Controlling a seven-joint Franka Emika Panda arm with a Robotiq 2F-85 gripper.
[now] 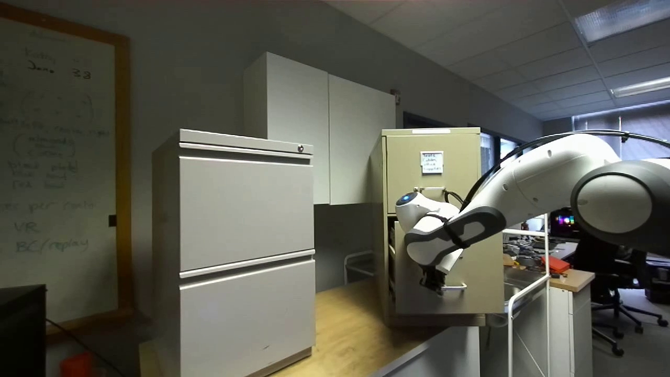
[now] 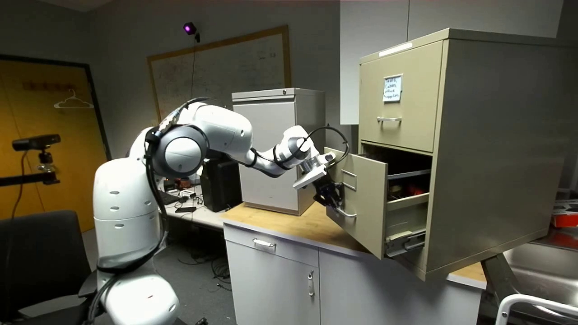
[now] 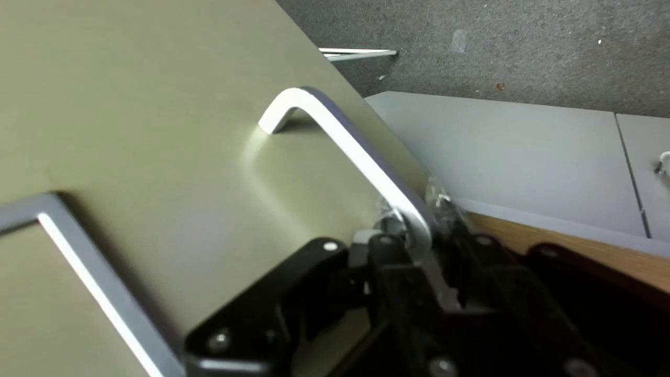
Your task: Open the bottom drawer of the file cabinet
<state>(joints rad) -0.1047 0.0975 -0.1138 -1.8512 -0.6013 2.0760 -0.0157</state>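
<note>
1. In an exterior view, the tan file cabinet (image 2: pixel 496 149) stands on the desk (image 2: pixel 280 221) toward 3 o'clock.
2. Its bottom drawer (image 2: pixel 372 194) is partway out toward 8 o'clock, the metal slide (image 2: pixel 399 243) showing; the top drawer (image 2: pixel 411 106) is flush.
3. In the wrist view, at 4 o'clock from centre, the jaws are closed around one end of the drawer handle (image 3: pixel 358 156), its bar between them.
4. In an exterior view, the arm (image 2: pixel 226 128) lies toward 9 o'clock; a grey cabinet (image 2: pixel 266 144) stands at 10 o'clock from the drawer.
</note>
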